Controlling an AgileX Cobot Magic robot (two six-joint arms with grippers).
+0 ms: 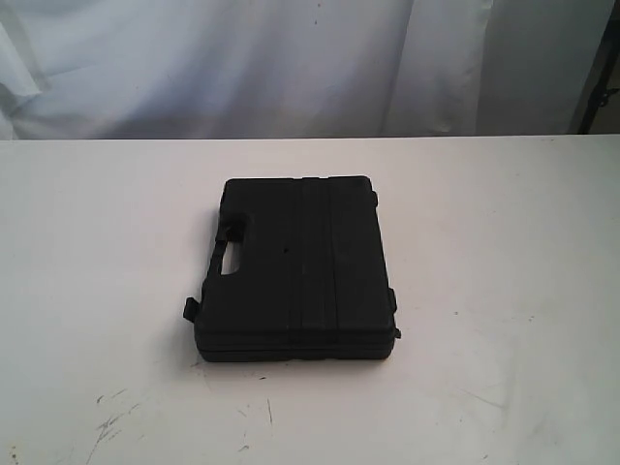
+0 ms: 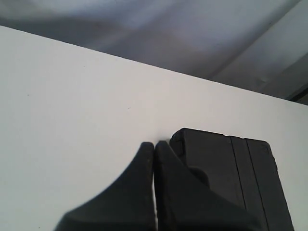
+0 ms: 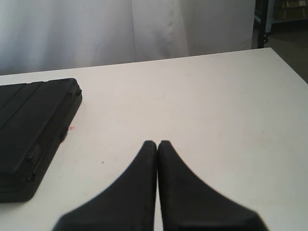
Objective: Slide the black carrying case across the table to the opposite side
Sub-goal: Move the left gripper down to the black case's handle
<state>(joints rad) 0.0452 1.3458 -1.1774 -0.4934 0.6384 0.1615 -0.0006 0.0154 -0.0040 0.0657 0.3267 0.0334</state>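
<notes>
The black carrying case [image 1: 298,266] lies flat near the middle of the white table [image 1: 504,242], its handle cut-out facing the left side. Neither arm shows in the exterior view. My left gripper [image 2: 154,144] is shut with nothing in it, above the table well short of the case [image 2: 231,178], which is ahead and to the right. My right gripper [image 3: 157,143] is shut and empty too, over bare table [image 3: 216,106] with the case [image 3: 33,130] off to one side, apart from it.
A pale curtain [image 1: 242,58] hangs behind the far edge of the table. Dark scratch marks [image 1: 111,421] show near the front left. A small red speck [image 3: 71,128] lies beside the case. Dark furniture [image 1: 601,77] stands at the far right.
</notes>
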